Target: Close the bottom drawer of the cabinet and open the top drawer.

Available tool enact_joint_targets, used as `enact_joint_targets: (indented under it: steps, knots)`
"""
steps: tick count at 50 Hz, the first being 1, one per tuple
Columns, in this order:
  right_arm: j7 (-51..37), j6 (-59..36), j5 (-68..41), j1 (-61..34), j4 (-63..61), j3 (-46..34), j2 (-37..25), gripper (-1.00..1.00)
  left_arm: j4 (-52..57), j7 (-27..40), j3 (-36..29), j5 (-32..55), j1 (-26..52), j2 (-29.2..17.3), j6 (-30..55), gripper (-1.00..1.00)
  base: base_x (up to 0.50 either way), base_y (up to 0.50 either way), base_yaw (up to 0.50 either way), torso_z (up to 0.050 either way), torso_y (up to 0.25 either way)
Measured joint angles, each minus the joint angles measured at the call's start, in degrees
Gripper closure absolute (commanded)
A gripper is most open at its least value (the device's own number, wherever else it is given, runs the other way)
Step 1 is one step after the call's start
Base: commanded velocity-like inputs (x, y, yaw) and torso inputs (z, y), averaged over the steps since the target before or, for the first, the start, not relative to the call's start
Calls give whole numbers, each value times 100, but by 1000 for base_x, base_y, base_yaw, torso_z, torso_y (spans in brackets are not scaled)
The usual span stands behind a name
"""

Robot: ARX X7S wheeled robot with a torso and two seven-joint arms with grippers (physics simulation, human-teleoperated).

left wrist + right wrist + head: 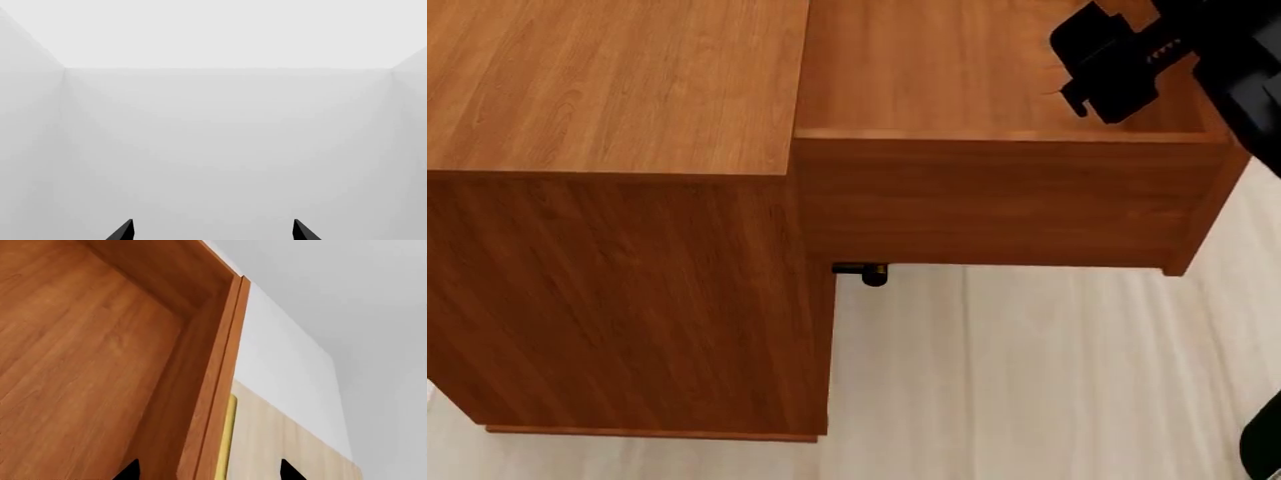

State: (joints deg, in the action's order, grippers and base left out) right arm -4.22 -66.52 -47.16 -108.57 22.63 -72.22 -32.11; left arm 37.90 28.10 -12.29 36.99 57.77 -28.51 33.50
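Observation:
The cabinet [614,90] fills the left of the head view, seen from above. Its top drawer [988,70] stands pulled out to the right, its inside bare. My right arm's black wrist [1114,58] hangs over the drawer's far end. In the right wrist view the right gripper [207,471] is open, one fingertip [128,471] over the drawer's inside and the other outside, straddling the front panel and its brass handle [227,435]. The left gripper [213,231] is open on nothing, facing white walls. The bottom drawer is hidden under the open top drawer.
Pale plank floor [1028,380] lies below and to the right of the cabinet. A small dark part [862,272] pokes out under the open drawer; I cannot tell what it is. White walls [227,130] meet in a corner.

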Motion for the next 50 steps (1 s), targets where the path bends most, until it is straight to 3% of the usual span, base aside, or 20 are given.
enact_joint_targets:
  steps: [50]
  knots:
    - [-41,-365,-470,-200,-161,269,-427,-100,11,53,-44,49,78,-38,19,-100,-1,-1,-2,0,0]
